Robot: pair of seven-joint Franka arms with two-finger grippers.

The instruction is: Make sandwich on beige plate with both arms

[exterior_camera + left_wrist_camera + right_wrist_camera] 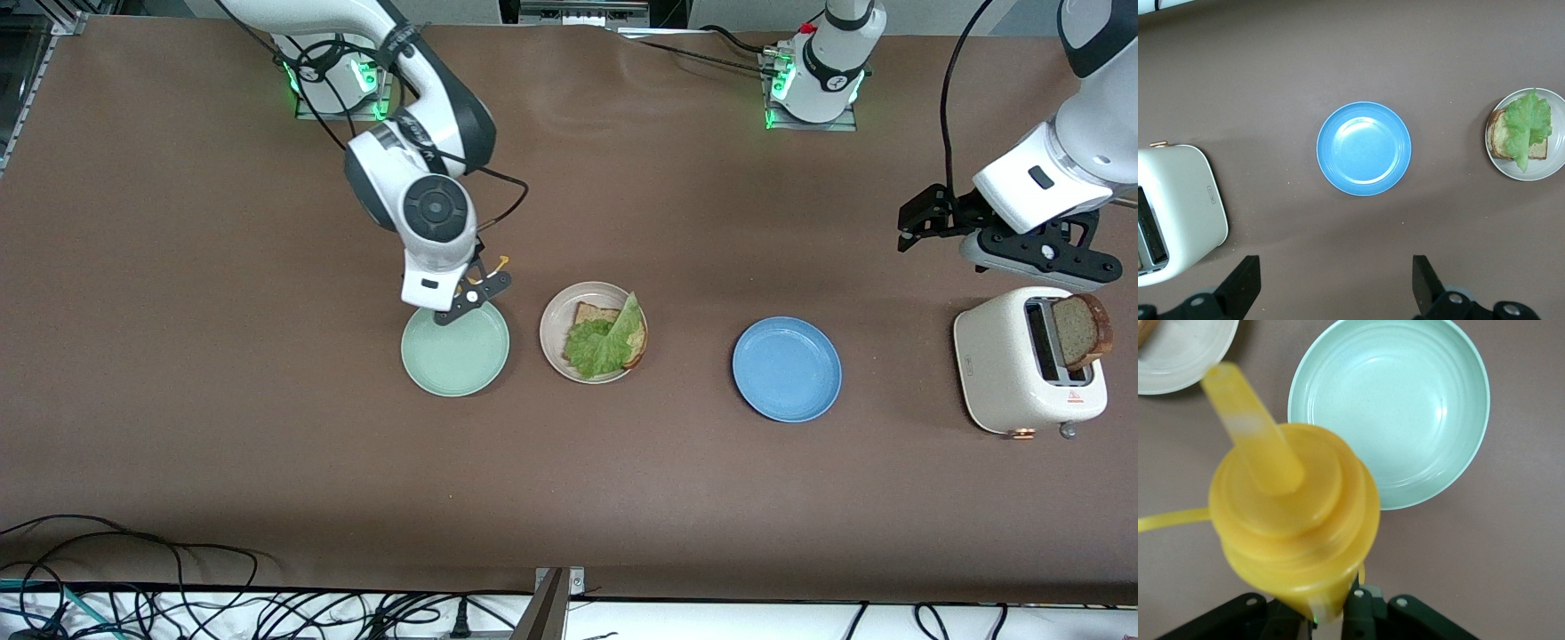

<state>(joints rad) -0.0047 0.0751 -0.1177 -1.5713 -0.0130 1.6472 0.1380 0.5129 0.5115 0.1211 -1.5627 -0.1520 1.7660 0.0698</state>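
Observation:
The beige plate (553, 313) holds one bread slice (594, 314) with a ruffled green lettuce leaf (606, 343) on it; it also shows in the left wrist view (1551, 170). A second bread slice (1081, 330) stands in the white toaster (1005, 369). My right gripper (468, 300) is shut on a yellow squeeze bottle (1295, 527) over the table at the rim of the mint green plate (455, 353), beside the beige plate. My left gripper (1045, 256) is open and empty in the air over the table beside the toaster; its fingertips (1245, 270) frame bare table.
An empty blue plate (787, 368) lies between the beige plate and the toaster, also in the left wrist view (1363, 148). The mint green plate (1391, 407) is empty. Cables lie along the table edge nearest the front camera.

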